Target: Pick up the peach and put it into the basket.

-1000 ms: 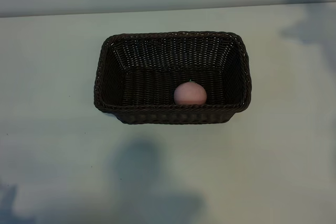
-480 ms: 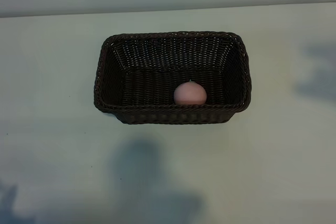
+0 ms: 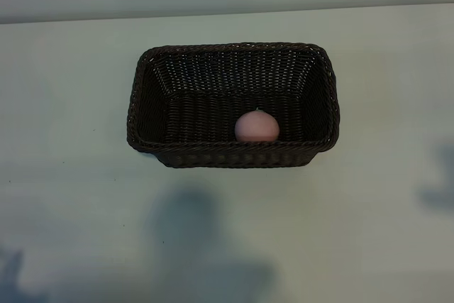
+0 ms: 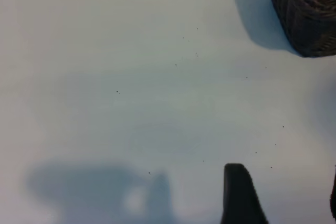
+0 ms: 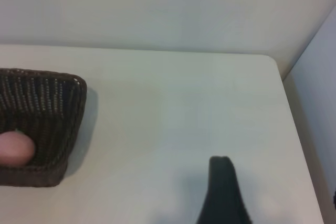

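Going left to right, we see the left pincer (image 4: 283,195) first: it hangs over bare white table (image 4: 131,77) with its dark fingers (image 4: 239,195) apart and nothing between them, and a corner of the dark brown woven wicker basket (image 4: 307,11) shows near it. From the outside camera we get that big rectangular basket (image 3: 233,157) in the middle of the table (image 3: 71,140), and the small round pale pink peach (image 3: 257,127) sits inside it, on the basket floor right up against the near wall, a bit right of centre. Nothing touches it. Over on the right, the right pincer (image 5: 278,192) is open and empty too, above plain table (image 5: 184,103) well clear of the basket (image 5: 47,103). From its own camera we can just catch the peach (image 5: 14,149) peeking out inside.
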{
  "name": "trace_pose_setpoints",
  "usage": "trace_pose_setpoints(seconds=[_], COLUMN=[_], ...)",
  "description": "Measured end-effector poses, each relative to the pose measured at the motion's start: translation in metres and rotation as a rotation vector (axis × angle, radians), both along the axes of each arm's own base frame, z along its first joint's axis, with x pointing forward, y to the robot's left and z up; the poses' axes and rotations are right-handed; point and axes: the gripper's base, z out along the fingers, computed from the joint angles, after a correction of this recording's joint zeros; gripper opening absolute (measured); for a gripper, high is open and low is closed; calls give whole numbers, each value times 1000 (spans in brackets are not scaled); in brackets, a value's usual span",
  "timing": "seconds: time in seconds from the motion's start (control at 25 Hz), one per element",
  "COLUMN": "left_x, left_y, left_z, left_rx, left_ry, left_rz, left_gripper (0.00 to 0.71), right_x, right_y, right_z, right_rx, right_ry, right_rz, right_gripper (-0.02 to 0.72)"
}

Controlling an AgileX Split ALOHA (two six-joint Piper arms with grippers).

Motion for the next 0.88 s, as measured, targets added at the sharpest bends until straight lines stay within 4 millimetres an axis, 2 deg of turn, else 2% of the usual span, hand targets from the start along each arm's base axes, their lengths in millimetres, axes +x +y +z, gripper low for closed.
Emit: trace_pose_setpoints(seconds=[0.12, 0.32, 0.64, 0.88], left_x=[0, 0, 0, 0], left_y=[0, 0, 0, 0], left_z=[0, 0, 0, 0], left_rx=[0, 0, 0, 0], left_ry=[0, 0, 0, 0], left_rz=[0, 0, 0, 0], left_gripper=[425, 425, 425, 425], right_x=[-11, -19, -36, -34], right_y=[1, 1, 1, 1], right_z=[-16, -44, -77, -105], right_rx=[-2, -4, -5, 11], right_ry=[-33, -58, -106, -73], right_rz=[0, 16, 34, 27], right_gripper=[495, 495, 495, 495])
